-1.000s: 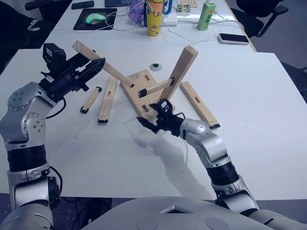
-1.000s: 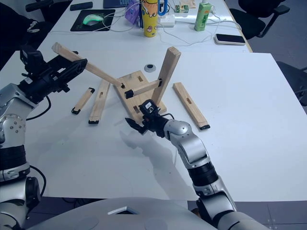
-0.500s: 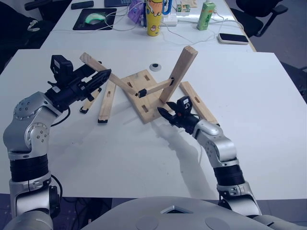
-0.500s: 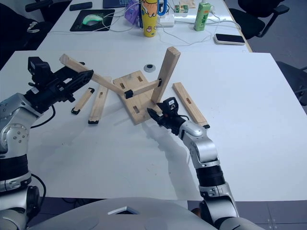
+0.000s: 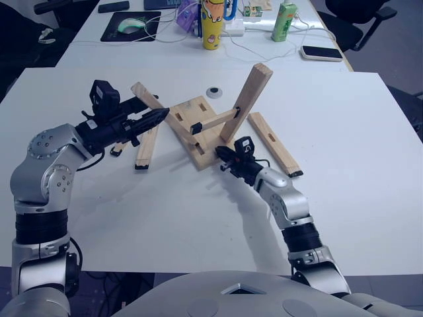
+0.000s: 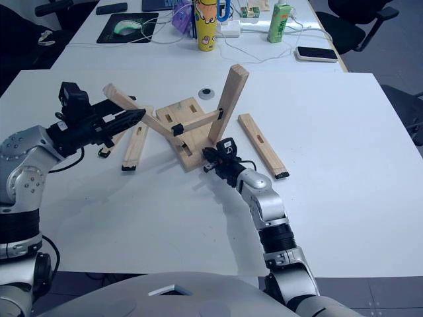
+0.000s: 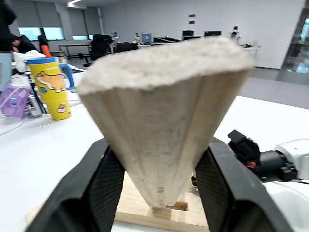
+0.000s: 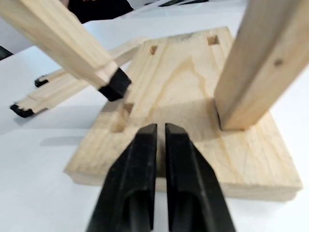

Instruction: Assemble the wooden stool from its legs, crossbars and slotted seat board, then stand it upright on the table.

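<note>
The slotted seat board (image 5: 188,113) lies flat mid-table. One leg (image 5: 250,99) stands tilted in it, with a crossbar (image 5: 215,121) sticking out of its side. My left gripper (image 5: 157,117) is shut on a second leg (image 7: 164,121), held slanted. Its black-capped lower end (image 8: 116,84) hangs just over a slot at the board's left side. My right gripper (image 5: 220,156) is shut with nothing in it. Its fingertips (image 8: 145,145) sit at the board's near edge (image 8: 193,179).
Left of the board lie a loose slotted leg (image 5: 149,139) and a short crossbar (image 5: 123,140); another slotted leg (image 5: 274,144) lies to its right. A small round object (image 5: 213,92) sits behind. A yellow cup (image 5: 212,26), carton (image 5: 285,21) and phone (image 5: 322,53) stand on the far desk.
My left arm has carried its leg right and down to the board. My right gripper has gone from the board's front-left corner to its near edge.
</note>
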Available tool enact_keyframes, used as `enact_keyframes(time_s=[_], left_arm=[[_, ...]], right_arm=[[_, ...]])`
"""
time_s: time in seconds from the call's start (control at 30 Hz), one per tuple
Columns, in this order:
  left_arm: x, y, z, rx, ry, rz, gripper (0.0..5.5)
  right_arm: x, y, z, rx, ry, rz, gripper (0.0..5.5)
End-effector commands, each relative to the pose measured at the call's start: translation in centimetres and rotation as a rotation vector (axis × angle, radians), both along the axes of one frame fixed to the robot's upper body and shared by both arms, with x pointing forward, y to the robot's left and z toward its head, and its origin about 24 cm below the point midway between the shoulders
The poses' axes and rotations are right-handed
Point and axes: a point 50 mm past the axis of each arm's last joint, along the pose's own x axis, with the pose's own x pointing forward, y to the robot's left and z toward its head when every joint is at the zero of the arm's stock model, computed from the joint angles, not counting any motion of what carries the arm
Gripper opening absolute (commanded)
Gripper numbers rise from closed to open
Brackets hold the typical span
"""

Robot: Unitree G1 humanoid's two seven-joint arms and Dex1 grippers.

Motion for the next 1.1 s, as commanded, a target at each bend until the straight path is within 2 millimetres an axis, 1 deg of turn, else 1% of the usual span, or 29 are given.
enact_keyframes(time_s=[0.03, 0.13, 0.33, 0.43, 0.53, 0.6, 0.73, 0.8, 0.97, 1.07, 1.1], left_arm=[[0.5, 0.0, -0.1, 0.067, 0.024, -0.027, 2.07], [0.3, 0.0, -0.8, 0.097, 0.062, -0.062, 2.07], [0.3, -0.6, -1.0, 0.105, 0.077, -0.103, 2.07], [0.2, -1.0, -0.6, 0.081, 0.067, -0.12, 2.07], [0.2, -1.1, 0.4, 0.047, 0.038, -0.106, 2.07], [0.1, -1.0, 0.3, 0.083, 0.042, -0.097, 2.07], [0.1, -1.1, -1.1, 0.16, 0.078, -0.093, 2.07], [0.2, -1.0, -1.5, 0.195, 0.076, -0.076, 2.07], [0.6, -0.3, -1.6, 0.229, 0.068, -0.032, 2.07], [0.6, 0.0, -1.2, 0.244, 0.071, -0.041, 2.07], [0.6, -0.3, -1.4, 0.257, 0.074, -0.057, 2.07]], right_arm=[[-0.1, -0.2, -1.1, -0.036, 0.035, -0.021, 0.0], [-0.1, -0.2, -1.5, -0.04, 0.054, -0.018, 0.0], [-0.1, 0.3, -1.8, -0.038, 0.07, -0.014, 0.0], [-0.2, 0.5, -2.1, -0.047, 0.082, -0.011, 0.0], [-0.3, 0.5, -2.5, -0.068, 0.092, -0.008, 0.0], [-0.3, 0.5, -2.5, -0.072, 0.094, -0.007, 0.0], [-0.2, 0.7, -2.4, -0.078, 0.092, 0.005, 0.0], [-0.2, 0.7, -2.4, -0.079, 0.092, 0.009, 0.0], [-0.3, 0.9, -2.6, -0.087, 0.103, 0.023, 0.0], [-0.5, 1.0, -2.8, -0.095, 0.115, 0.034, 0.0], [-0.5, 1.1, -2.9, -0.096, 0.118, 0.037, 0.0]])
